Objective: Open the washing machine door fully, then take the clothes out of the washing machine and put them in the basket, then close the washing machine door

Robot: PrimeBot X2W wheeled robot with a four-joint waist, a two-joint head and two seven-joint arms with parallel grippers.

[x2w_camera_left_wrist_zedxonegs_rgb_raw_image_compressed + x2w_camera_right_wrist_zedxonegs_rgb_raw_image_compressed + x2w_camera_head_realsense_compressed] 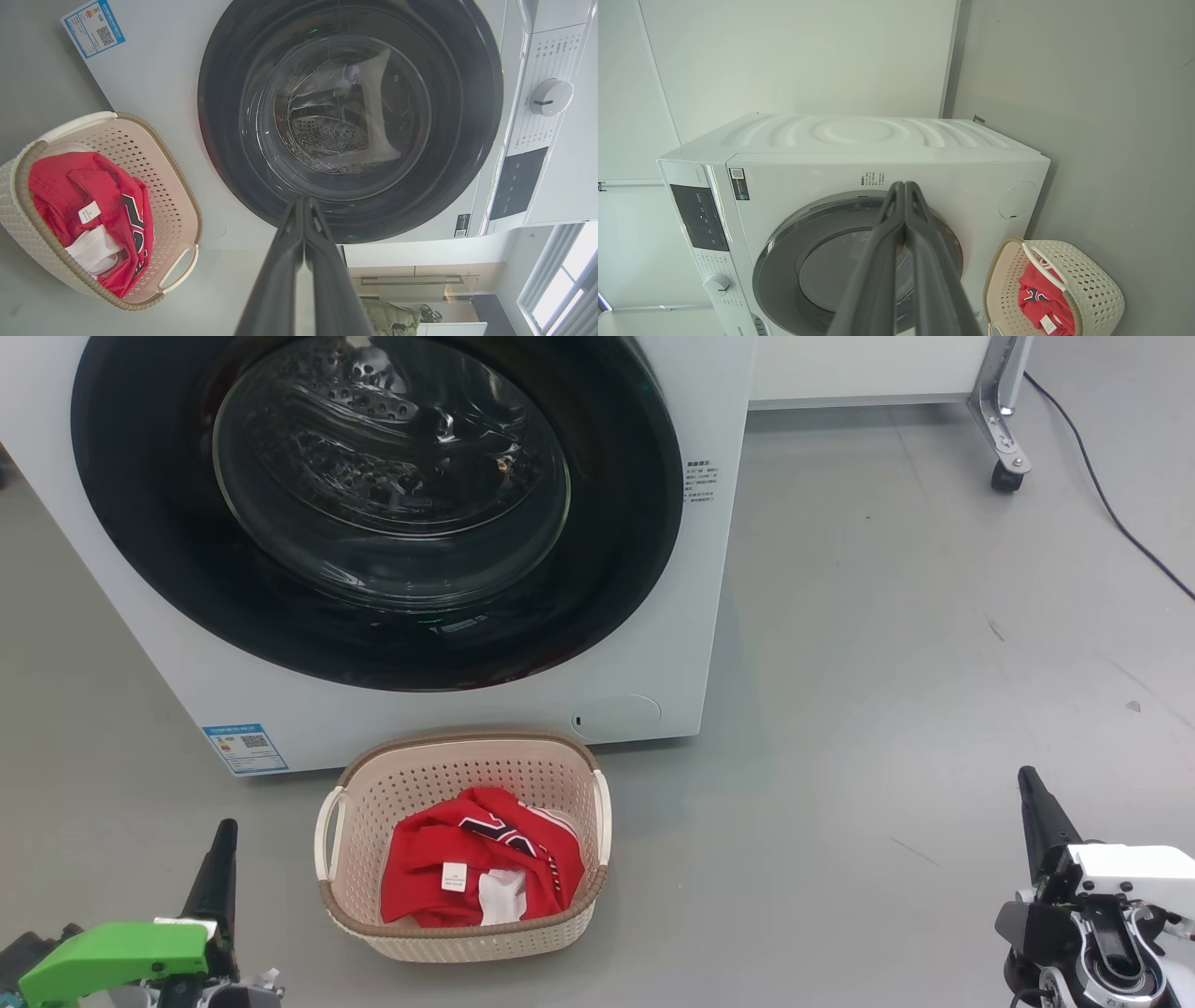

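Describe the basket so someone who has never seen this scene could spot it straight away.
Start at the big white washing machine with the round black-rimmed door. On the grey floor just in front sits the basket: cream, perforated, brown-rimmed, with red clothes inside.

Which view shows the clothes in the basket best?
Head view: it looks down on the clothes, label and lettering clear. The left wrist view shows them sideways at its edge; the right wrist view, small in its corner.
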